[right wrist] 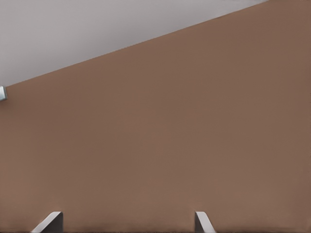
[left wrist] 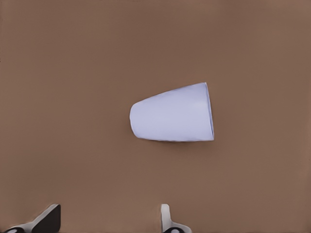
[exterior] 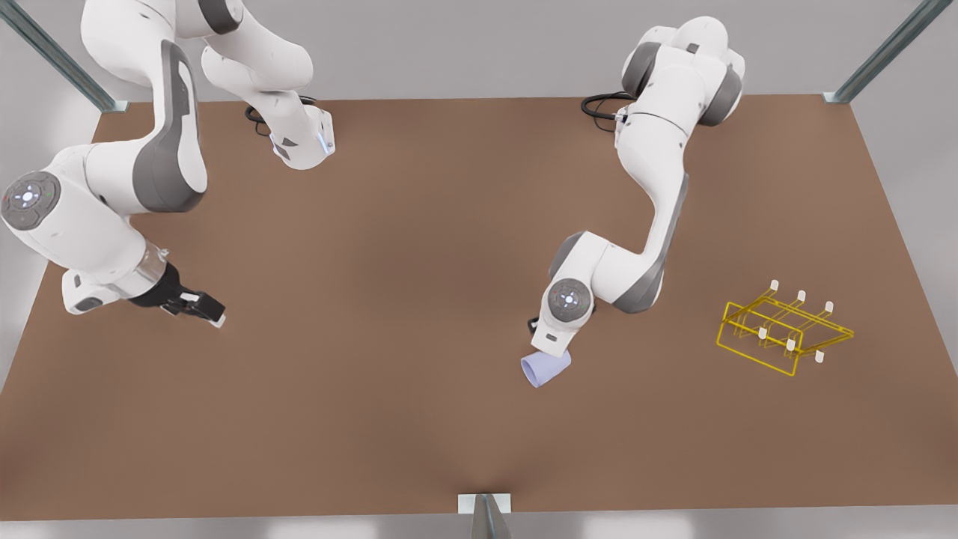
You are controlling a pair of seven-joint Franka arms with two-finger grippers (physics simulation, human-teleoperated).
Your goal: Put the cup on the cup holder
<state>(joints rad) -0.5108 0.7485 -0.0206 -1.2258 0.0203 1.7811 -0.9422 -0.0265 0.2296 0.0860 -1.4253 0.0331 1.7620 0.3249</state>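
The cup [exterior: 545,370] lies on its side on the brown table [exterior: 389,247], in the middle stretch of the table nearer the front edge than the back edge. Its wide open mouth faces the front-left corner; its narrow closed base points back toward the arm above it.

The left wrist view looks straight down on the cup [left wrist: 172,113], so the arm over it is the left arm. The left gripper [left wrist: 109,221] hovers above the table with the cup's side below and ahead of it. Its fingertips [left wrist: 166,216] stand spread apart, nothing between them: released, not touching the cup. In the front view the wrist housing covers the fingers.

The cup holder [exterior: 783,332] stands near the table's right edge, well apart from the cup. Yellow wire frame, upright, white-tipped pegs pointing up; all pegs bare.

The right gripper [exterior: 212,311] waits near the table's left edge, angled down toward the surface, well apart from both cup and holder. In the right wrist view its fingertips [right wrist: 51,221] are spread wide over bare table, holding nothing: released. The table's front edge and the grey beyond it run across that view
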